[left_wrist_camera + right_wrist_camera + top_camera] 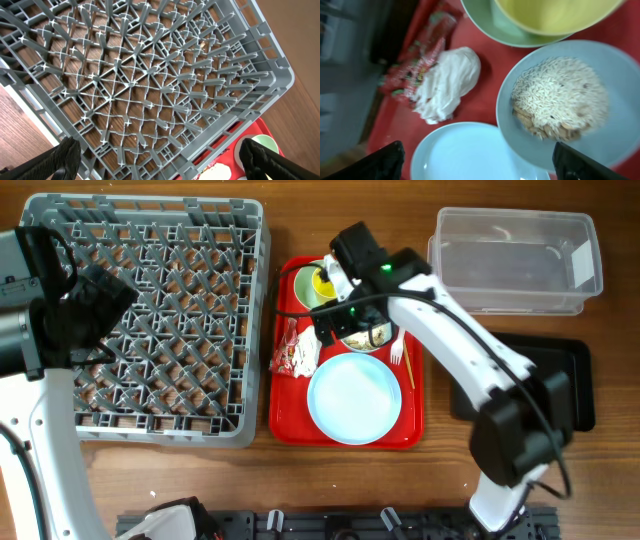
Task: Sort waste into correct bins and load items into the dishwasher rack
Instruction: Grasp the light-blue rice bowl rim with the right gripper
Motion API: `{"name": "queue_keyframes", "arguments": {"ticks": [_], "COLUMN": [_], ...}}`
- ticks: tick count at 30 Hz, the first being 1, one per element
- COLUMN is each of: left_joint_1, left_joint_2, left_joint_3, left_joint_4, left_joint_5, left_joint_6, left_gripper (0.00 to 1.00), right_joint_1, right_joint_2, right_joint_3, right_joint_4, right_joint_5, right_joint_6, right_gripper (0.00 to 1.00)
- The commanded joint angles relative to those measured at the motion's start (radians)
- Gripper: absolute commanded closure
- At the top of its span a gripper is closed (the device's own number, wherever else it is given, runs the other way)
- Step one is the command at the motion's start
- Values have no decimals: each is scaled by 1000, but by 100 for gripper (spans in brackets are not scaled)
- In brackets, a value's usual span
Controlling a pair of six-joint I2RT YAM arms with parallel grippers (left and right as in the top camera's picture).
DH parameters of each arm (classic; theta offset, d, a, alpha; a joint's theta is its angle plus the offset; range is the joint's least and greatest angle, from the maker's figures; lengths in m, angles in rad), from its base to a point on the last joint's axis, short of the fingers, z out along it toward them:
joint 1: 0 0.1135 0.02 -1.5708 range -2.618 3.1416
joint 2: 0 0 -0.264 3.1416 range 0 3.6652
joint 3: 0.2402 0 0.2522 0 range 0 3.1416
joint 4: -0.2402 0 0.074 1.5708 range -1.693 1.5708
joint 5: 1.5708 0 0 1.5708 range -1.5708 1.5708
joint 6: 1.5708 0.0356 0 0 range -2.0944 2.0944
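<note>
On your left, the left tool (160, 150) hangs with its black fingers spread wide and empty above the dishwasher rack (150, 320), a square grey plastic crate whose lattice of upright pegs lets the wooden table (400, 210) show through. Just beside it lies the glossy red serving tray (285, 425). Along the tray's left edge you have the crumpled red-and-white snack wrapper (415, 65), with the soft, bunched white tissue (447, 82) touching it. The smooth, round, pale plate (354, 398) fills the tray's near end. At the far end the small yellow cup (555, 15) sits inside the pale green bowl (485, 27), and beside them the small bowl (615, 135) holds a grainy heap of rice-like scraps (555, 97). The right tool (479, 150) hovers over that bowl and the plate, fingers wide, gripping nothing. The white plastic fork (397, 352) and the thin wooden chopsticks (408, 368) lie by the tray's right edge. Further right stand the clear rectangular tub (515, 260) and the shallow black tray (575, 380).
</note>
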Motion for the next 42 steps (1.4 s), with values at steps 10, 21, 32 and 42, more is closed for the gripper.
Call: {"name": "queue_keyframes", "arguments": {"ticks": [10,21,32,42], "left_joint_1": [5,5,5,5], "left_joint_2": [-5,-5,-4,-4], "left_joint_3": [5,5,5,5], "left_joint_4": [1,1,1,1], "left_joint_5": [1,1,1,1], "left_joint_6": [-10,-10,-10,-10], "left_gripper": [0,0,0,0], "right_joint_1": [14,93,94,94], "right_joint_2": [168,168,170,126], "right_joint_3": [4,-51,-58,-32], "right_joint_4": [55,96,83,16], "right_joint_5": [183,285,333,457], "right_joint_6": [32,93,168,252], "right_gripper": [53,69,96,96]}}
